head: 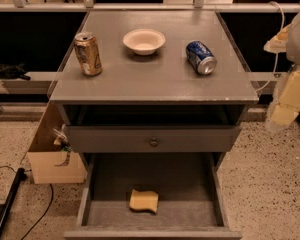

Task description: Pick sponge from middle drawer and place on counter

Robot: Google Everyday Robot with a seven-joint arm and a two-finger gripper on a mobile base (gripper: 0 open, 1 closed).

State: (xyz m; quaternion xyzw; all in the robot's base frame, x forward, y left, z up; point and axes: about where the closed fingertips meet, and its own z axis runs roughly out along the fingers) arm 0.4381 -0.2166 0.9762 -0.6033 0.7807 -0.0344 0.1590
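Observation:
The sponge (143,201), pale yellow with a wavy edge, lies flat near the front of the middle drawer (190,186), which is pulled out wide below a closed drawer front. The counter (155,81) is the grey cabinet top above it. My gripper (286,101) hangs at the far right edge of the view, beside the cabinet's right side at about counter height. It is well away from the sponge and touches nothing I can see.
On the counter a gold can (88,54) stands upright at the left, a white bowl (144,41) sits at the back middle, and a blue can (201,57) lies on its side at the right. A cardboard box (55,156) and cables sit on the floor to the left.

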